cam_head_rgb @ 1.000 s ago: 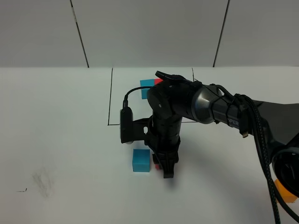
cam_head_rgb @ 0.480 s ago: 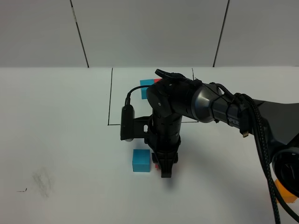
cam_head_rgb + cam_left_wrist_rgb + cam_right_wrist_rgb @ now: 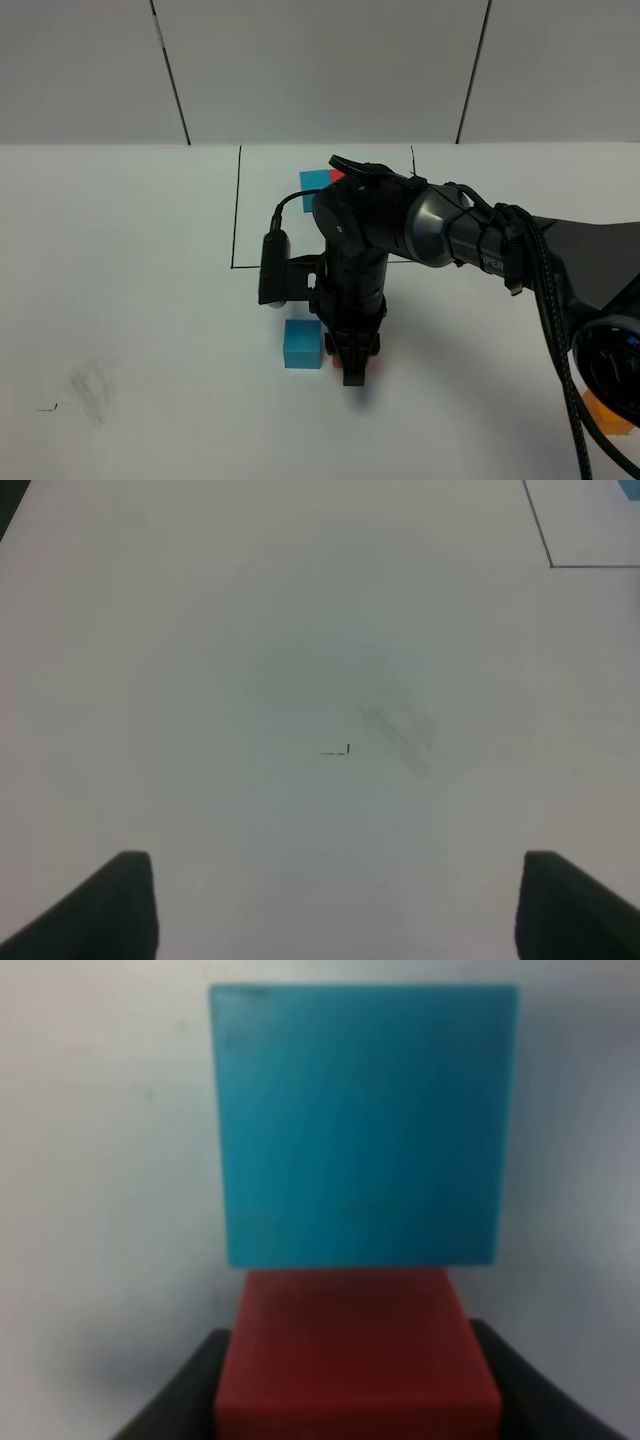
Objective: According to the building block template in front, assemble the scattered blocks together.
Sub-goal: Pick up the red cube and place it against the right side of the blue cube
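Note:
The right arm reaches across the middle of the exterior high view. My right gripper (image 3: 352,370) points down and is shut on the red cube (image 3: 329,355), which is close to the blue cube (image 3: 301,344) on the table. In the right wrist view the red cube (image 3: 355,1345) sits between the dark fingers (image 3: 185,1405), close to one face of the blue cube (image 3: 362,1125). The orange cube (image 3: 603,413) lies at the near right, partly behind cables. The template (image 3: 316,178) in the black frame (image 3: 236,210) shows only blue and red; the arm hides the remainder. My left gripper (image 3: 340,905) is open and empty.
The white table (image 3: 130,300) has a grey smudge (image 3: 90,385) and a small black mark at the near left, also in the left wrist view (image 3: 400,730). A corner of the frame line (image 3: 550,565) shows there too. Cables run along the right arm.
My right gripper has shifted slightly left, with the small gap from the red cube to the blue cube still open. The blue cube has not moved.

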You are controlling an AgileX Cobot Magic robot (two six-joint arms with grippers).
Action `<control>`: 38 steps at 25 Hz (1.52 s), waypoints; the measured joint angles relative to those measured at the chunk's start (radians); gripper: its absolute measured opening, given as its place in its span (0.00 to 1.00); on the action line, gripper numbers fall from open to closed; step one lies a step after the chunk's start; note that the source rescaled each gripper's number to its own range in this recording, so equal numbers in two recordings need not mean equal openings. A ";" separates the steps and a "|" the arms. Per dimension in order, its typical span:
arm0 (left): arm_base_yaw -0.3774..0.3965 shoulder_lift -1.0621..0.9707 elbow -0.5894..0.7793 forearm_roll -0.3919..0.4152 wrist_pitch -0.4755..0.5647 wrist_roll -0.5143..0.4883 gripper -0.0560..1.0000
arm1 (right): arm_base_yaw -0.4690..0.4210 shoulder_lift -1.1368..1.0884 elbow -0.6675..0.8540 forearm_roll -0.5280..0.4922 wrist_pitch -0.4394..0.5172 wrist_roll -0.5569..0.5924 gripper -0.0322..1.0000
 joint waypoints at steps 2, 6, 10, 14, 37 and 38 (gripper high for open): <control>0.000 0.000 0.000 0.000 0.000 0.000 0.85 | 0.000 0.008 -0.005 0.000 0.000 0.000 0.03; 0.000 0.000 0.000 0.000 0.000 0.000 0.85 | 0.000 0.016 -0.007 0.000 -0.009 0.000 0.03; 0.000 0.000 0.000 0.000 0.000 0.000 0.85 | 0.000 0.020 -0.008 -0.001 -0.024 0.000 0.03; 0.000 0.000 0.000 0.000 0.000 0.001 0.85 | 0.000 0.027 -0.019 -0.001 -0.027 -0.003 0.03; 0.000 0.000 0.000 0.001 0.000 0.001 0.85 | 0.008 0.055 -0.065 0.008 0.029 0.017 0.03; 0.000 0.000 0.000 0.001 0.000 0.001 0.85 | 0.008 0.055 -0.065 0.008 0.030 0.019 0.03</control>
